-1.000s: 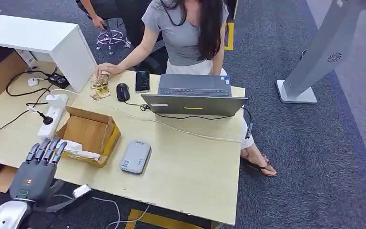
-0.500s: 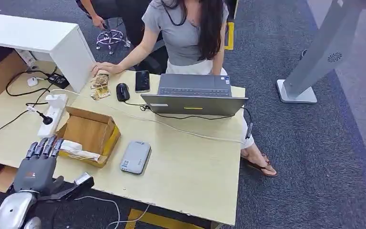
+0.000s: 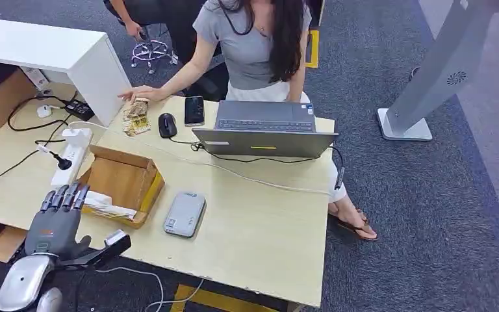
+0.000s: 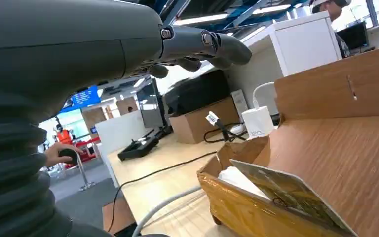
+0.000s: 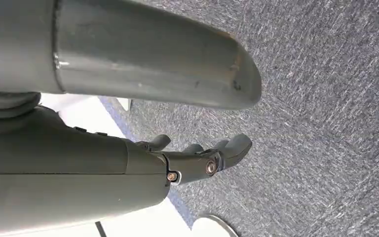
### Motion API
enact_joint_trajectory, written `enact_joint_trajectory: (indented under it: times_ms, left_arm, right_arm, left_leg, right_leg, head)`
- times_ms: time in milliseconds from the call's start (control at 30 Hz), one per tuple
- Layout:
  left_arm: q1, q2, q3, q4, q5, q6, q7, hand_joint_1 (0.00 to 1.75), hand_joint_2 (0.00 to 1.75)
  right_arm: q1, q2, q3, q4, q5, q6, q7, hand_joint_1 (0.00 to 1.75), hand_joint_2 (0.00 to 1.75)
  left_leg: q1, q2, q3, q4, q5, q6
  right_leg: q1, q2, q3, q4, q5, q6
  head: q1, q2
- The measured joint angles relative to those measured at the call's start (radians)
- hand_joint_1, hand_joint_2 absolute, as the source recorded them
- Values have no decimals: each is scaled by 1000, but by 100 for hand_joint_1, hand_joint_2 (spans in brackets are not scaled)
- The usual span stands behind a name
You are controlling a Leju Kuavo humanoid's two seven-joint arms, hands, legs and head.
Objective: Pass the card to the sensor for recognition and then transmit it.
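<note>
From the head view I see papers in the cardboard box (image 3: 125,183), but the card itself may be among them; it is too small to tell. The left hand (image 3: 57,221) hides the box's near corner. The laptop (image 3: 265,130) hides the person's lap.

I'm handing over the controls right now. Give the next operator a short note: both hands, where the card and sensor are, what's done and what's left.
Left hand: open, holds nothing, fingers spread, at the near end of the cardboard box.
Right hand: hangs over the carpet, fingers open, holds nothing.
Card: lying in the box on the near wall, beside white paper, untouched.
Sensor: grey unit flat on the table, right of the box.
Done: approach only.
Left: grasp the card, present it to the sensor, then pass it on.
</note>
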Motion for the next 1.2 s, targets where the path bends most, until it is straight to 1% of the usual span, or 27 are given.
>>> enact_joint_trajectory:
  times_ms: [267, 433, 667, 1200]
  left_arm:
    - [-5, 0, 0, 11, 0, 1, 0, 0, 175]
    - [-30, 1, 0, 33, 0, 2, 13, 0, 175]
    - [-53, 0, -21, 39, -1, -48, 30, 0, 175]
    - [-112, -5, -51, 51, -1, -57, 30, 0, 175]
  right_arm:
    - [0, -2, 0, 3, 0, 0, 0, 0, 0]
    - [-1, -4, 5, 4, 0, 0, 0, 0, 0]
    - [-4, -8, 7, 9, 0, 0, -1, 0, 0]
    - [-8, -15, 26, 13, 0, 6, 2, 0, 0]
  left_leg:
    - [0, 0, 0, 0, 0, 0]
    - [0, 0, 0, 0, 0, 0]
    - [0, 0, 0, 0, 0, 0]
    - [0, 1, 0, 0, 0, 0]
  right_leg:
    - [0, 0, 0, 0, 0, 0]
    - [0, 0, 0, 0, 0, 0]
    - [0, 0, 0, 0, 0, 0]
    - [0, 1, 1, 0, 1, 0]
  head:
    - [0, 0]
    - [0, 0]
    - [0, 0]
    - [0, 0]
